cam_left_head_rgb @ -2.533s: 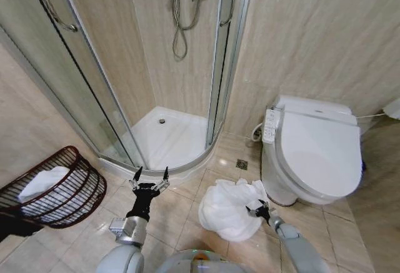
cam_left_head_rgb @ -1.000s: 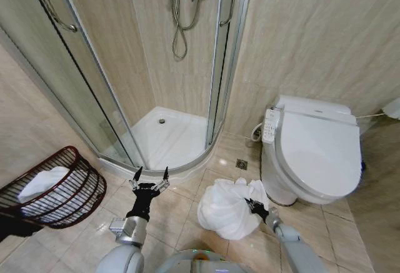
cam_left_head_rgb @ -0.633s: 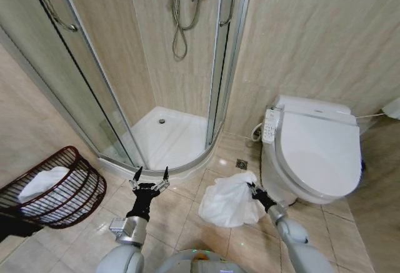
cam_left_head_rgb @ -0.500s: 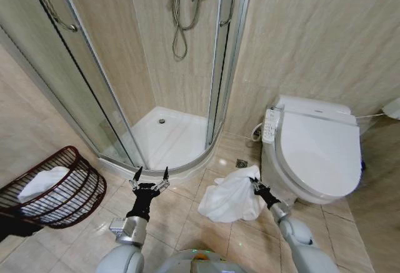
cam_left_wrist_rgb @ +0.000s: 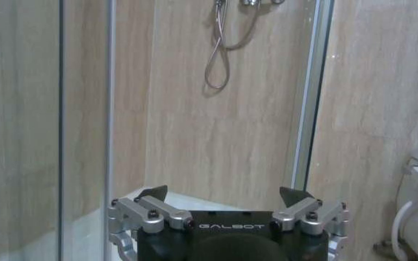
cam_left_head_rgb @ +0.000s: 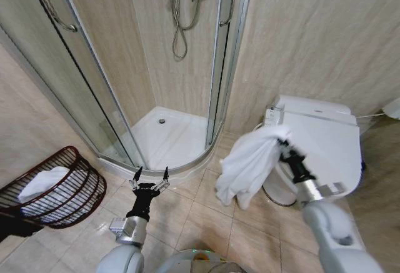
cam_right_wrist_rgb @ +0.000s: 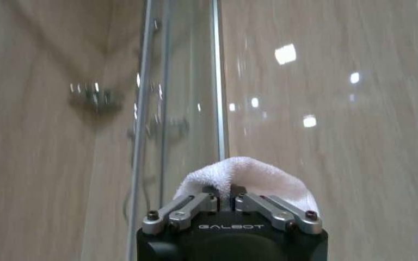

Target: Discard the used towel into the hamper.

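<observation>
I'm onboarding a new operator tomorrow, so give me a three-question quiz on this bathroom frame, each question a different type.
1. True or false: the right gripper is shut on the white towel, which hangs clear of the floor.
2. Multiple choice: where does the hamper stand? A) on the robot's left, by the shower's glass wall; B) beside the toilet; C) inside the shower tray.
3. Fill in: the left gripper is low in front of the shower with its fingers ____.

Key: 1 true; 2 A; 3 open. The hamper already has a white cloth lying in it, and the held towel hangs in front of the toilet.
</observation>
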Motion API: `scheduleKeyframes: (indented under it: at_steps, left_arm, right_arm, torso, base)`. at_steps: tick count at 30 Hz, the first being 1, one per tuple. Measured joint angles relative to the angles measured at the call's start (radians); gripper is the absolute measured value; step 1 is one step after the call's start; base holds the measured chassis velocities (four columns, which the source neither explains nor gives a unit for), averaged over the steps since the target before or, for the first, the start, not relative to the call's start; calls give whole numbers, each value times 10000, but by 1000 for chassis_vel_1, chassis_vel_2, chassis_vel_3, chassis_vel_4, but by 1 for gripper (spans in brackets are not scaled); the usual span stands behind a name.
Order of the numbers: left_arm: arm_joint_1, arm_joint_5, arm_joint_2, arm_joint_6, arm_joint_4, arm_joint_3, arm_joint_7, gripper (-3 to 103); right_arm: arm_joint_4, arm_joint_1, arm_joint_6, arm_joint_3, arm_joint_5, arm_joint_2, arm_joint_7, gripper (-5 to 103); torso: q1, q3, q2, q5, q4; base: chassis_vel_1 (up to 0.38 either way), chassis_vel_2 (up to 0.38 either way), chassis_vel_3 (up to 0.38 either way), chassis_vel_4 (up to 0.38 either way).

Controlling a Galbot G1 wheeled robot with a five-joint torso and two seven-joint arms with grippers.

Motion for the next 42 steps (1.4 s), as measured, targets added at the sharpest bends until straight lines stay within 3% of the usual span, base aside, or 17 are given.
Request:
scheduleKeyframes:
  at_steps: [9,18,42]
  left_arm:
    - [0,0,0,0,0,0,0,100]
    - [0,-1,0,0,0,0,0,100]
    - [1,0,0,0,0,0,0,100]
  right_arm:
    - [1166,298,-340,51,347,-449,581,8]
    - [1467,-42,192,95,339,-419,583,8]
    - [1710,72,498,426,503,-607,694,8]
  torso:
    - [0,0,0,1,0]
    - [10,22,30,2,0]
    - [373,646,1022,1,1]
  base:
    - [0,0,0,0]
    - [0,0,0,0]
    - [0,0,0,0]
